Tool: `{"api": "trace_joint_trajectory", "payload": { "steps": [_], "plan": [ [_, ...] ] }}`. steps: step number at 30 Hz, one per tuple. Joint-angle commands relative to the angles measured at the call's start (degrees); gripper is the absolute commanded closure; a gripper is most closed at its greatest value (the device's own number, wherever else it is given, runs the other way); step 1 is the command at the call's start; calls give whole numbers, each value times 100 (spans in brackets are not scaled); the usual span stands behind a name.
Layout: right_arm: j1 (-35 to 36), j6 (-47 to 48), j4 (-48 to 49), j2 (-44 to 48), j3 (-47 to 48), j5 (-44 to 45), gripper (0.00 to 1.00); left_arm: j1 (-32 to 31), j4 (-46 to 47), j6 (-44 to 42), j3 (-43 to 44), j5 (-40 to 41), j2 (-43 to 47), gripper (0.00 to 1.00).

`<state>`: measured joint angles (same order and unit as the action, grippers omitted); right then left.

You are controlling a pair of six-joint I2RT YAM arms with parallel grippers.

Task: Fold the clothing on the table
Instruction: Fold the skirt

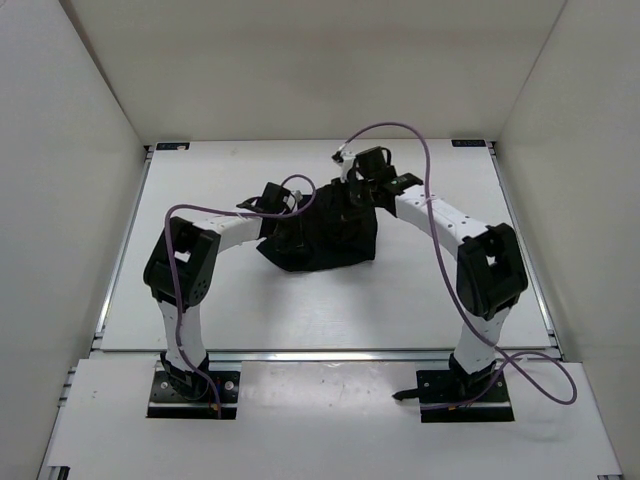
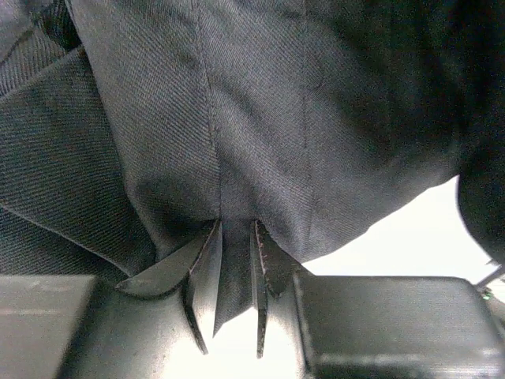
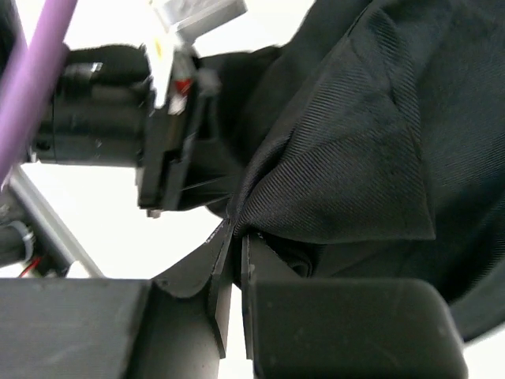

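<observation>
From above, the clothing (image 1: pixel 330 240) lies in a black bunch near the middle of the table (image 1: pixel 250 310), a little toward the far side. Its lower edge runs left to right across the frame, and this is also its longer direction. The upper part is gathered up toward the two arms. The left gripper (image 1: pixel 290 215) comes in at the heap's upper left and the right gripper (image 1: pixel 352 205) at its upper right, both black against the black cloth, so from here I cannot tell how their jaws stand. Two small dark labels (image 1: pixel 170 145) sit at the far corners of the table, too small to read.

The left wrist view is almost filled by the cloth. A stitched pleat line (image 2: pixel 209 103) runs from top to bottom, and the twill weave shows, which the top view does not give. The fingers (image 2: pixel 201 272) stand narrowly apart and are not clamped on the cloth, which lies beyond them.

In the right wrist view the fingers (image 3: pixel 223 268) are nearly together, pinching a pointed corner of the cloth at the centre. The other arm's wrist (image 3: pixel 102 103) and a purple cable (image 3: pixel 39 63) fill the upper left. A white tag (image 3: pixel 197 12) there is too blurred to read.
</observation>
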<state>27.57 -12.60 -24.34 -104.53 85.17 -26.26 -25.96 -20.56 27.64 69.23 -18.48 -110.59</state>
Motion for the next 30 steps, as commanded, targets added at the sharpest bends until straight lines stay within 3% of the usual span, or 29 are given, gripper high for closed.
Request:
{"api": "trace_joint_trajectory", "payload": {
  "steps": [1, 8, 15, 23, 26, 28, 30],
  "plan": [
    [222, -365, 298, -180, 343, -546, 96, 108, 437, 198, -128, -401, 63, 68],
    [635, -594, 578, -349, 361, -872, 98, 354, 728, 277, -586, -683, 11, 69],
    [978, -621, 676, -445, 975, -1049, 98, 425, 1044, 312, -859, -903, -130, 70],
    [1030, -648, 720, -744, 546, -1215, 98, 670, 1150, 374, -1008, -1017, -25, 69],
    [996, -621, 728, -814, 326, -1066, 88, 811, 1273, 461, -1157, -1149, 107, 70],
    [873, -761, 642, -946, 334, -1214, 65, 899, 1308, 488, -1219, -1219, 204, 70],
    [794, -858, 614, -912, 430, -1451, 49, 943, 1352, 471, -1228, -1333, 317, 69]
  ]
}}
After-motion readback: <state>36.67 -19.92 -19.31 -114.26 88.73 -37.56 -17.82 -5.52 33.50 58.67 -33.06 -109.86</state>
